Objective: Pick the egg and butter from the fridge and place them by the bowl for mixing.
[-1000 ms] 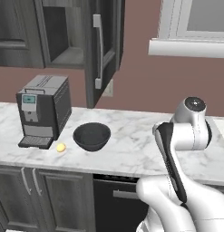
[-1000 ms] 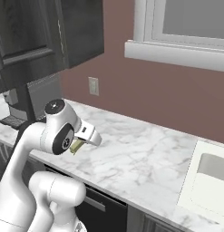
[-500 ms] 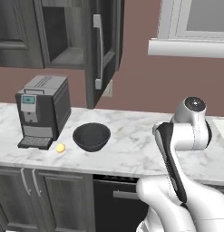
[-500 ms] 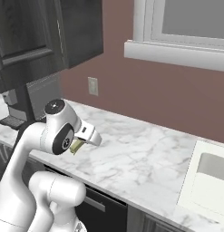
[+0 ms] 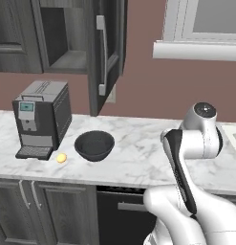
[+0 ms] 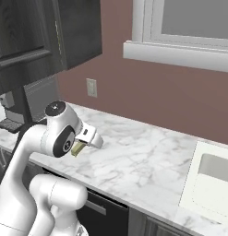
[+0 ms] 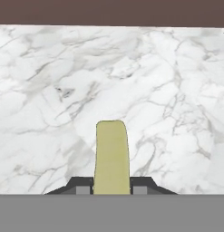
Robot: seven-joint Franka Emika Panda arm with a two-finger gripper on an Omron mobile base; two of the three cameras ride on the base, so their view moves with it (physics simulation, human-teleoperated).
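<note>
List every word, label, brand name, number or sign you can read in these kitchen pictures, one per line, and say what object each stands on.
No text can be read.
The boxy grey coffee machine has a small pale blue display; whatever it shows is too small to read.
The olive-yellow butter stick, round dark grey bowl, small yellow-orange egg and white marble counter carry no markings.

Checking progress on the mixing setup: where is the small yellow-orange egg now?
The egg lies on the marble counter, left base view, between the grey coffee machine and the dark bowl.
</note>
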